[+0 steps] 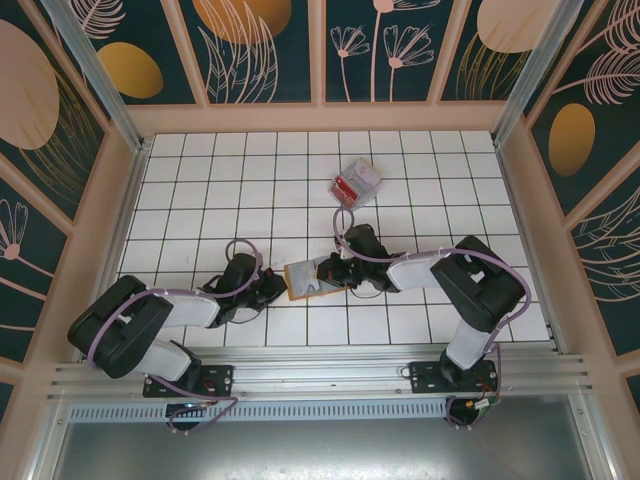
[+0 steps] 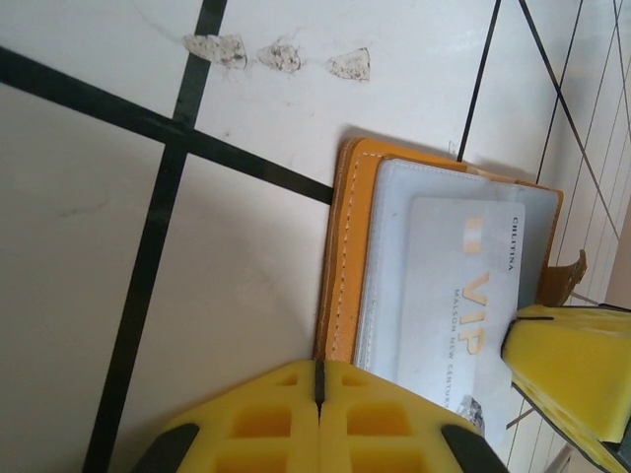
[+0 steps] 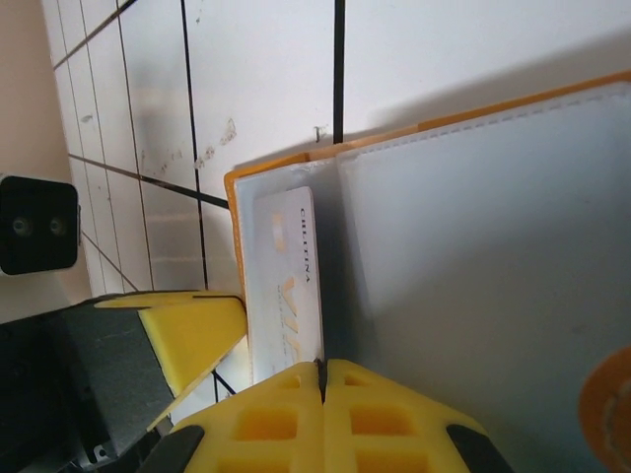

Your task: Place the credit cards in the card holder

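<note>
The card is nipped by its right long side between the closed fingers of the right gripper; its long axis runs across the line from those tips to the left gripper; it sits slightly tilted over the open holder; the left gripper, fingers together, rests on the holder's stitched edge; red cards lie well apart beyond.

On the white tiled table, the open card holder is laid flat near the middle of the near edge; a clear plastic box is set farther back, toward the far edge
</note>
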